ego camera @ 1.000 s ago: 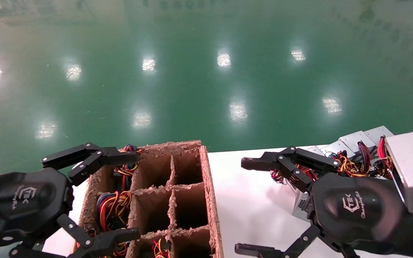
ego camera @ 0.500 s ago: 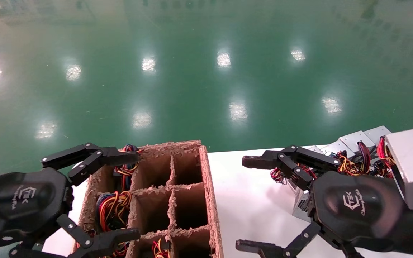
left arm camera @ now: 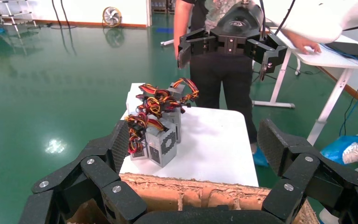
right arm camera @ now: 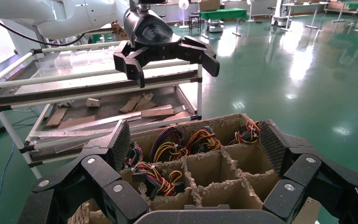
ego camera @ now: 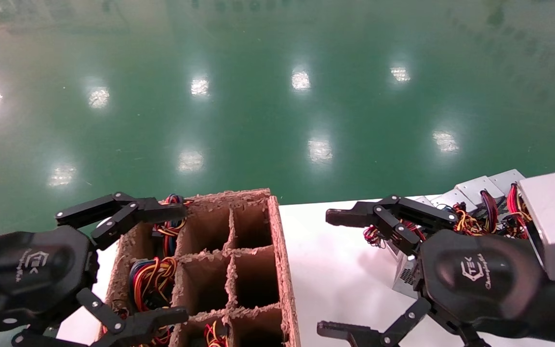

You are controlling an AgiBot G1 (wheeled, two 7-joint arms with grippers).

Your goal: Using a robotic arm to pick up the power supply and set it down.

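Observation:
Several grey power supplies [ego camera: 480,187] with red, yellow and black wire bundles stand clustered on the right of the white table [ego camera: 340,260]. In the left wrist view the nearest power supply [left arm camera: 164,141] shows its perforated vent. My right gripper [ego camera: 328,273] hovers open just left of the cluster, holding nothing; its own view [right arm camera: 193,144] looks across to the cardboard box. My left gripper [ego camera: 181,262] hangs open over the left side of the divided cardboard box [ego camera: 283,270], also holding nothing, and its own view shows its jaws wide apart [left arm camera: 196,144].
The cardboard box's [right arm camera: 214,163] left cells hold coloured wire bundles [ego camera: 152,277]; most of the middle and right cells look dark. A large grey part of my right arm sits at the far right. A person [left arm camera: 219,79] stands beyond the table. A metal rack [right arm camera: 98,93] stands behind the left arm.
The right gripper has shifted a few pixels toward the power supply cluster. The left gripper and everything on the table stay where they were.

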